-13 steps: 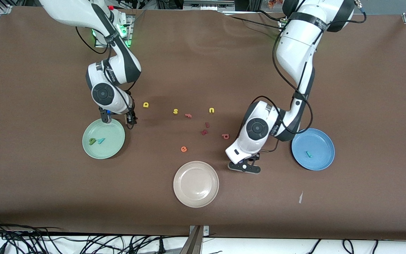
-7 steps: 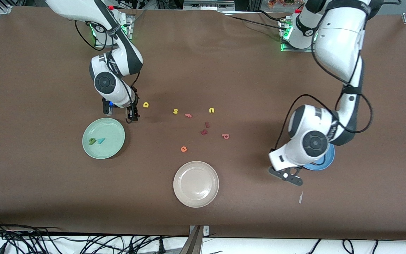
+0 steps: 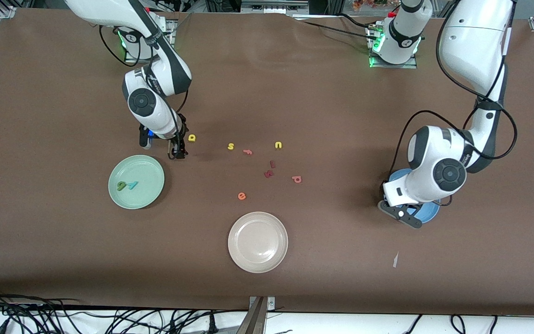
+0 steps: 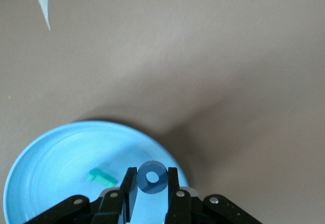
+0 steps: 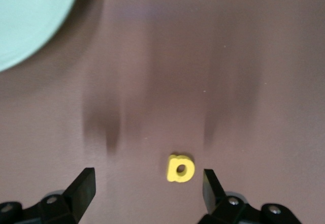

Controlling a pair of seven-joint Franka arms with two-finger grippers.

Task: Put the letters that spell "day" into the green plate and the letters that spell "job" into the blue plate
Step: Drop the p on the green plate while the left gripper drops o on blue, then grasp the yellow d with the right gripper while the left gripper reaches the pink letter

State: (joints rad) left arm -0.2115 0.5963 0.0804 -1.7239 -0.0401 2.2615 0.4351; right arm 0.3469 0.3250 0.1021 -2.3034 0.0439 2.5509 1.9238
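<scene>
Brown cloth covers the whole table (image 3: 295, 260), and both arms work over it at once. At lower right of the front view the left gripper (image 4: 151, 191) pinches the blue ring "o" (image 4: 152, 177) between narrowed jaws, carried over the blue plate (image 4: 56, 168), where the teal "j" (image 4: 101, 177) already lies; the ring hangs there, I judge, so it can drop beside that letter. At upper left the right gripper (image 5: 147, 183) hangs low with jaws spread wide, straddling the yellow round-bowled letter (image 5: 180, 167) on the cloth, apparently lined up to close on it. Just lower in frame sits the green plate (image 3: 149, 185), holding the dark green letter (image 3: 121, 186) and the teal "y" (image 3: 132, 185). Mid-frame, the salmon-red "p" (image 3: 297, 179) waits on the cloth among spare letters, with the beige-white plate (image 3: 257, 264) at lower centre.
</scene>
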